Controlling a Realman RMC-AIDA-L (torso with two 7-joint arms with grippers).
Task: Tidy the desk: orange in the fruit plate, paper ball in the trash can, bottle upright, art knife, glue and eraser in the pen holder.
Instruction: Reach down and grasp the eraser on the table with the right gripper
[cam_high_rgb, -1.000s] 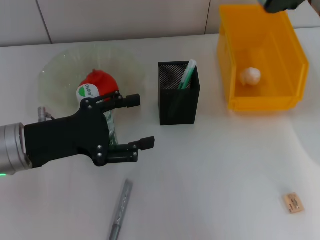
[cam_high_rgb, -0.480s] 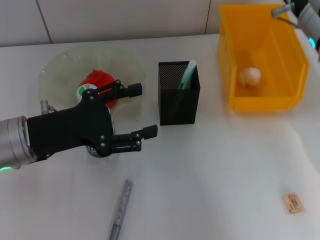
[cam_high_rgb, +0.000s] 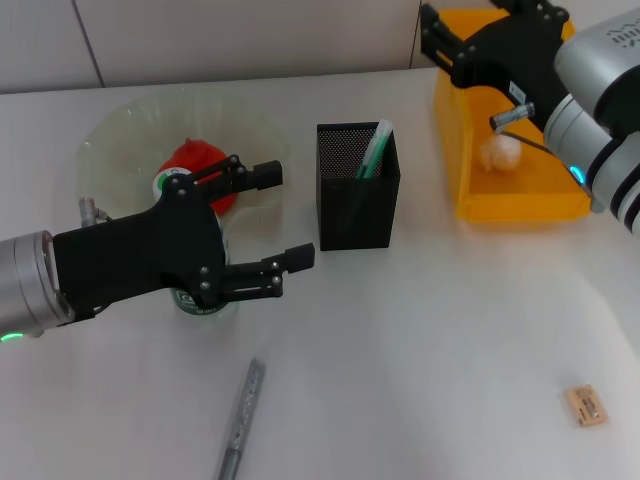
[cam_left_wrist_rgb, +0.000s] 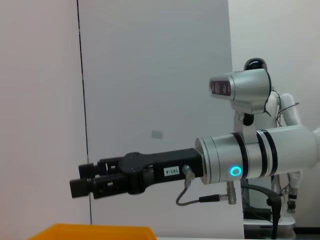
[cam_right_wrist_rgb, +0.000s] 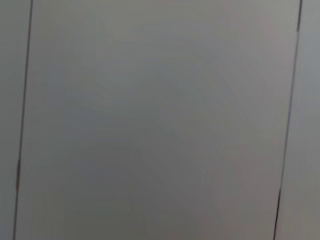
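Right end effector (cam_high_rgb: 432, 30) newly above yellow bin (cam_high_rgb: 570, 205).

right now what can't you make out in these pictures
- Bottle: head view, mostly behind the left tool; whether the tool is touching it is unclear.
- Right tool: head view, fingertips blocked by its own body and cut by the top edge.
- Eraser: too small to read its label.
- Right wrist view: only blank wall.

Robotics lab: white table (cam_high_rgb: 450, 330), panelled wall (cam_left_wrist_rgb: 150, 75), another robot (cam_left_wrist_rgb: 260, 105).
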